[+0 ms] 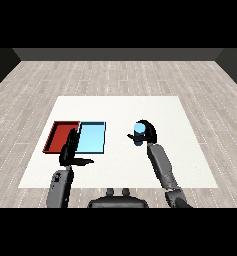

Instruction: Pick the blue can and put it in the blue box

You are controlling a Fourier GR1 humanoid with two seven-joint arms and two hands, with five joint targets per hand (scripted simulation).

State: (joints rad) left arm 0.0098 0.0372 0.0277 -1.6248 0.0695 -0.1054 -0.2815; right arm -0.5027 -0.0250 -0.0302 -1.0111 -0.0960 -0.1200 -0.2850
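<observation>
White tabletop (190,165) carries a red tray (57,137) and a light blue tray (92,139), side by side at centre left of the frame. Right hand (149,131), right of centre, is curled around the blue can (139,133), well apart from both trays. Left hand (70,149), fingers straight and released, overlaps the trays' near edges.

Right hand (149,131) curled round blue can (139,130), right of light blue tray (92,138).
</observation>
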